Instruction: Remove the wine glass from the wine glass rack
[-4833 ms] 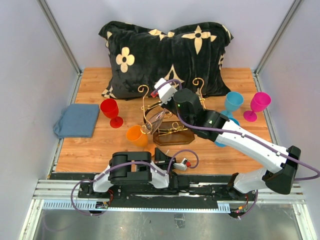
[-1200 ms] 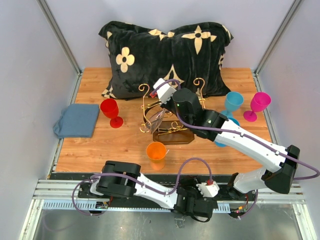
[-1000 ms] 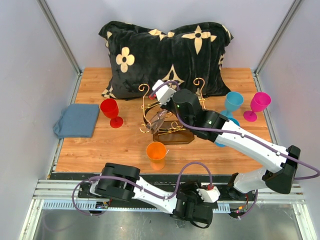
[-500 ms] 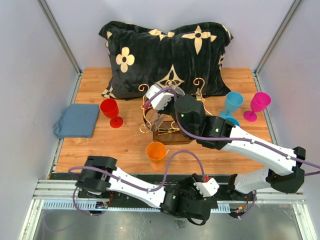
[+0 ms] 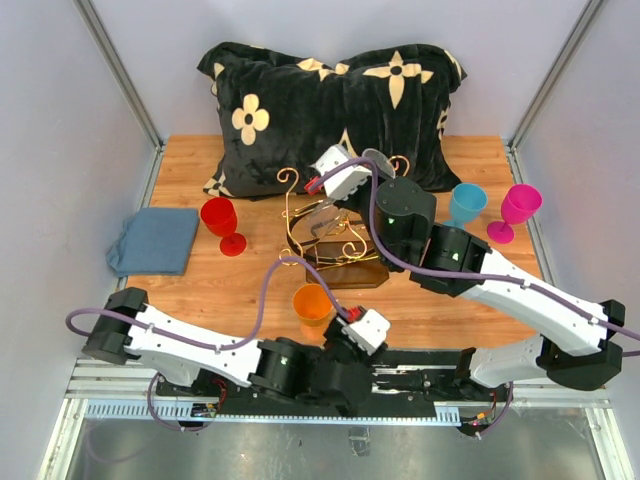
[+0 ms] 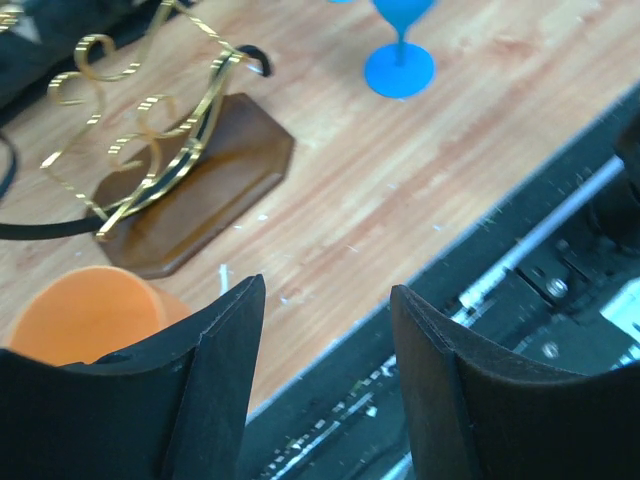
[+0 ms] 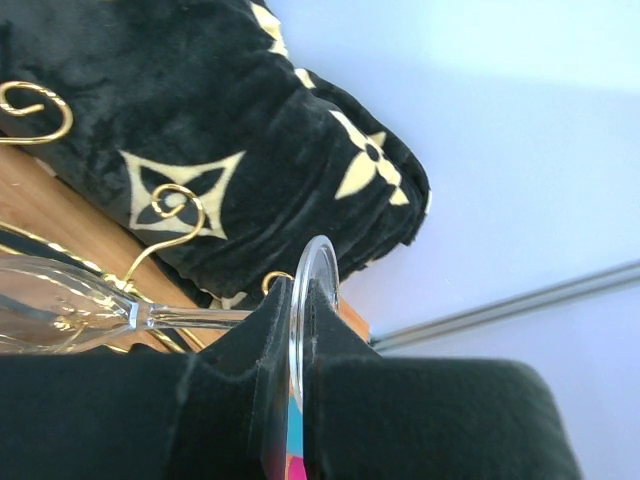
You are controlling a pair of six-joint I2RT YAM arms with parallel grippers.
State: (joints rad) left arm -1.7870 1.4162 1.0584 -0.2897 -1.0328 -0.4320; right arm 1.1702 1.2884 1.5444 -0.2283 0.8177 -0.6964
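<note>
My right gripper [image 5: 370, 168] [image 7: 297, 310] is shut on the round foot of the clear wine glass [image 5: 322, 214] [image 7: 318, 285]. The glass lies nearly level, its stem and bowl [image 7: 55, 300] reaching back over the gold wires of the wine glass rack [image 5: 335, 240] [image 6: 165, 150]. Whether the bowl touches the rack's wires I cannot tell. The rack stands on its dark brown base [image 6: 205, 195] mid-table. My left gripper [image 5: 338, 340] [image 6: 325, 300] hangs open and holds nothing, over the table's near edge beside an orange cup [image 5: 313, 302] [image 6: 85, 315].
A black pillow [image 5: 330, 105] [image 7: 200, 130] with cream flowers lies behind the rack. A red glass [image 5: 222, 222] and a folded blue cloth [image 5: 155, 240] are to the left. A blue glass [image 5: 466, 203] [image 6: 400, 60] and a pink glass [image 5: 517, 208] stand to the right.
My right gripper has risen and shifted right and back, tilting the clear glass up by its foot. The left arm has swung from below the table edge to beside the orange cup.
</note>
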